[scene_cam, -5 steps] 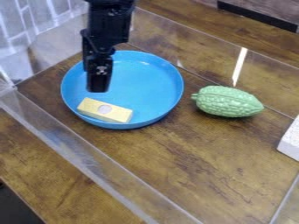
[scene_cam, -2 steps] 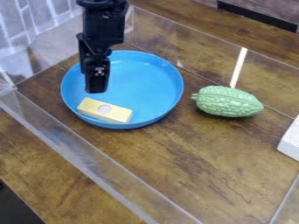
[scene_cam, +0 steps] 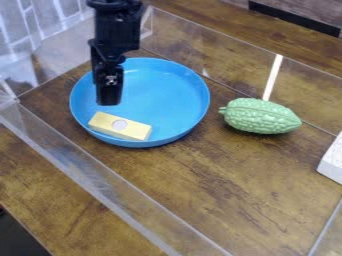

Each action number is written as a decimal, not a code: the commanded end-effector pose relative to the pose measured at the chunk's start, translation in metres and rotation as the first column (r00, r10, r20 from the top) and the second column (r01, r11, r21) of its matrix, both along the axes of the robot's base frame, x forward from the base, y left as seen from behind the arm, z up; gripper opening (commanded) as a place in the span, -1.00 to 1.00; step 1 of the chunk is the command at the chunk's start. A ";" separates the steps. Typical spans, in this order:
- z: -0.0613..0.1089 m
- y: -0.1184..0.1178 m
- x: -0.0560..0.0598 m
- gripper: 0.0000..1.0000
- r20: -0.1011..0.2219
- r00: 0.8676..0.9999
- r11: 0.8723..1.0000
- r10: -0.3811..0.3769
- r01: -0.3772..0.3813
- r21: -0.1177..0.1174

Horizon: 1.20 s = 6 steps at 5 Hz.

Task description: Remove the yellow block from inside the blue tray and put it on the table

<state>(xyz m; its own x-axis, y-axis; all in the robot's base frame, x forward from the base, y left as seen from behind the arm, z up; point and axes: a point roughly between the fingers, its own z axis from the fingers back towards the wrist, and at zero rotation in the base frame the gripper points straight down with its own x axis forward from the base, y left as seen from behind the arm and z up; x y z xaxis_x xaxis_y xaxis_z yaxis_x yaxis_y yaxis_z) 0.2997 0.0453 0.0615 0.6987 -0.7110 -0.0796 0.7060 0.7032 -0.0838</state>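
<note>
The blue tray [scene_cam: 167,100] is a large round dish on the dark wood table [scene_cam: 201,190], left of centre. The yellow block [scene_cam: 119,125], a flat slab with a pale round mark, lies inside the tray by its near-left rim. My black gripper [scene_cam: 107,97] hangs point-down over the tray's left part, just behind the block and apart from it. From this angle its fingers look narrow and nothing shows between them; the view alone does not show the gap clearly.
A bumpy green gourd [scene_cam: 261,116] lies on the table right of the tray. A white object [scene_cam: 331,160] sits at the right edge. A clear plastic wall [scene_cam: 80,180] runs along the near-left side of the table.
The gripper has drifted slightly left and up over the tray. The block and the gourd have not moved.
</note>
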 end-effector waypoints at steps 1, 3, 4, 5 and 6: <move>0.017 0.003 0.017 1.00 0.047 0.999 1.000 -0.026 0.026 0.003; 0.005 0.004 0.020 1.00 0.036 0.999 1.000 0.029 -0.028 -0.005; -0.002 0.002 0.018 1.00 0.028 0.996 0.996 0.090 -0.089 -0.010; -0.004 0.004 0.017 1.00 0.029 0.995 0.995 0.098 -0.097 -0.012; -0.006 0.007 0.017 1.00 0.030 0.994 0.995 0.104 -0.104 -0.014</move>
